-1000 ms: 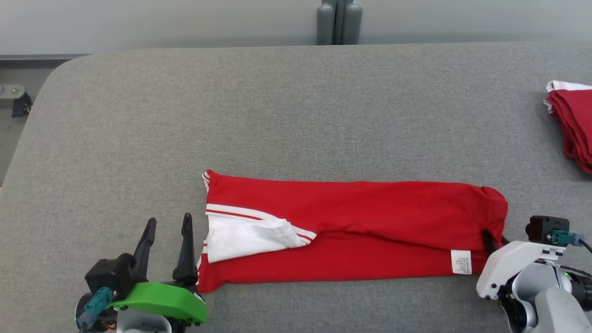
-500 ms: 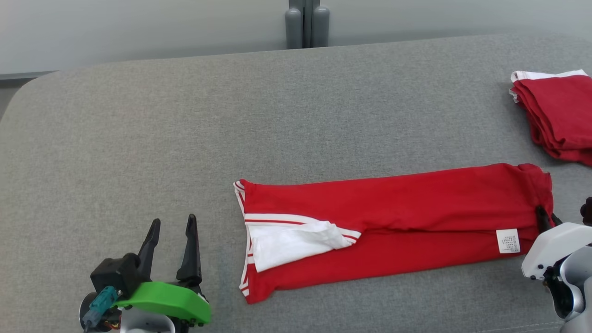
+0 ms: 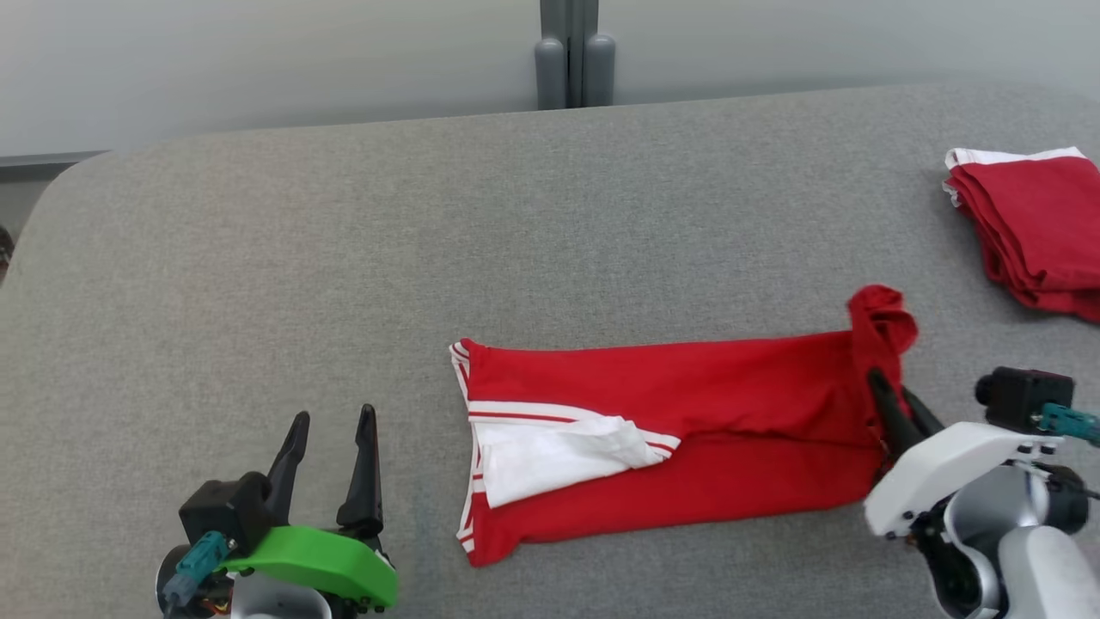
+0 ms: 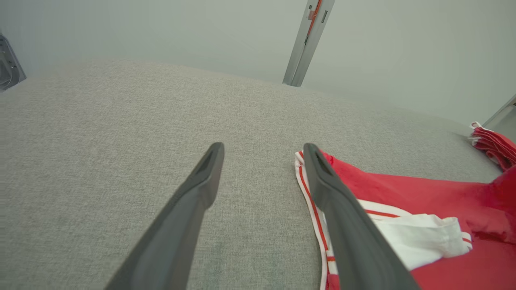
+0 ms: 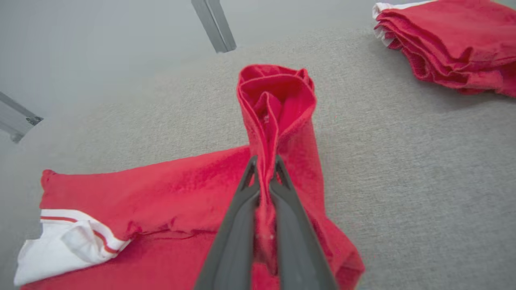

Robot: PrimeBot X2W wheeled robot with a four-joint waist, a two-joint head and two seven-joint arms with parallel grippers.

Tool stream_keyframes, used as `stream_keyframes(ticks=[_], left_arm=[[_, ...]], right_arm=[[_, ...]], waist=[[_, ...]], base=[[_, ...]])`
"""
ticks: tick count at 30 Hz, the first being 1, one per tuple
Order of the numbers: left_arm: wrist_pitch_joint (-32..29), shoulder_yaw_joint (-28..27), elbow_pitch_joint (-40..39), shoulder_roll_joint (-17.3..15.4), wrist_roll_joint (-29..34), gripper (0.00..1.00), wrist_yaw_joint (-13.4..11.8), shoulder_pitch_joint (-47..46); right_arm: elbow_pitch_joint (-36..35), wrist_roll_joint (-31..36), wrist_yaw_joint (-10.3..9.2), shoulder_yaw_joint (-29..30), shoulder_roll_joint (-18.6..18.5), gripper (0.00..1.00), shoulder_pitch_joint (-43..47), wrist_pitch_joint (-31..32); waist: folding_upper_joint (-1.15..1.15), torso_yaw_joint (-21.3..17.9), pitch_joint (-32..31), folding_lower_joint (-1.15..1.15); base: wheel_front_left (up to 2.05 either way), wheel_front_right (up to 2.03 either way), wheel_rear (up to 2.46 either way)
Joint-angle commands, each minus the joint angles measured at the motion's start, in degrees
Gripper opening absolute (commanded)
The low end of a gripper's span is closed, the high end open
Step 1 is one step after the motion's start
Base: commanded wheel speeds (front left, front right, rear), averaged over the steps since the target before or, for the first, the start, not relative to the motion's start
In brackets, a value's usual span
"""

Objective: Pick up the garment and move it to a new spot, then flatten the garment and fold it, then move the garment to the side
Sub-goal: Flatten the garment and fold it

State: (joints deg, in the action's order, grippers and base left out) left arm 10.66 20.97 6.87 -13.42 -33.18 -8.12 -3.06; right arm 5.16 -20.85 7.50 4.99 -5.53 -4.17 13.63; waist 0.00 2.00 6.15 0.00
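Note:
A red garment (image 3: 687, 413) with white, red-striped trim lies folded into a long strip on the grey table (image 3: 344, 258). My right gripper (image 3: 889, 400) is shut on the strip's right end, which stands bunched up above the cloth (image 5: 278, 96). In the right wrist view the fingers (image 5: 242, 225) pinch the red cloth between them. My left gripper (image 3: 331, 430) stands open at the lower left, a short way left of the garment's white-trimmed end (image 4: 306, 189), holding nothing.
A stack of folded red garments (image 3: 1031, 223) with a white edge lies at the table's far right (image 5: 447, 44). A grey post (image 3: 571, 52) rises behind the table's far edge. Bare grey table stretches to the left and behind the garment.
The right gripper has closed on the garment's right end and lifted it, pulling it leftward so the strip is shorter. The head camera shifted. The left gripper stayed open.

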Motion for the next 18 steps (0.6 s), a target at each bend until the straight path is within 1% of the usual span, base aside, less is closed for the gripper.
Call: stream_keyframes(ticks=[1, 5, 8, 13, 17, 18], left_arm=[[0.11, 0.11, 0.00, -0.45, -0.31, 1.00, -0.07, -0.10], [-0.20, 0.36, -0.23, -0.63, -0.33, 1.00, -0.11, 0.07], [-0.36, 0.55, -0.43, -0.65, -0.24, 1.00, -0.19, -0.24], [-0.41, 0.81, -0.48, -0.67, -0.24, 1.00, -0.20, -0.78], [-0.25, 1.03, -0.30, -0.43, -0.32, 1.00, -0.13, -1.28], [-0.14, 1.23, -0.13, -0.22, -0.32, 1.00, -0.07, -1.54]], right_arm=[[-1.88, -1.30, -0.03, -2.03, 0.45, 0.00, 1.02, 0.67], [-5.69, -4.16, -0.03, -9.10, 1.07, 0.00, 1.87, 1.98], [-6.18, -6.63, -0.03, -14.28, 1.74, 0.00, 1.57, 2.49], [-3.91, -8.99, -0.03, -20.64, 2.21, 0.00, -0.70, 1.62], [-0.90, -9.91, -0.02, -24.15, 2.37, 0.00, -3.05, 0.41], [0.77, -10.51, -0.03, -25.55, 2.48, 0.00, -4.25, -0.16]], waist=[[0.00, 1.17, -0.68, 0.00], [0.00, 2.86, -0.81, 0.00], [0.00, 4.29, -0.60, 0.00], [0.00, 6.39, -0.06, 0.00], [0.00, 7.83, 0.33, 0.00], [0.00, 8.37, 0.51, 0.00]], base=[[0.00, 0.00, 0.00], [0.00, 0.00, 0.00], [0.00, 0.00, 0.00], [0.00, 0.00, 0.00], [0.00, 0.00, 0.00], [0.00, 0.00, 0.00]])
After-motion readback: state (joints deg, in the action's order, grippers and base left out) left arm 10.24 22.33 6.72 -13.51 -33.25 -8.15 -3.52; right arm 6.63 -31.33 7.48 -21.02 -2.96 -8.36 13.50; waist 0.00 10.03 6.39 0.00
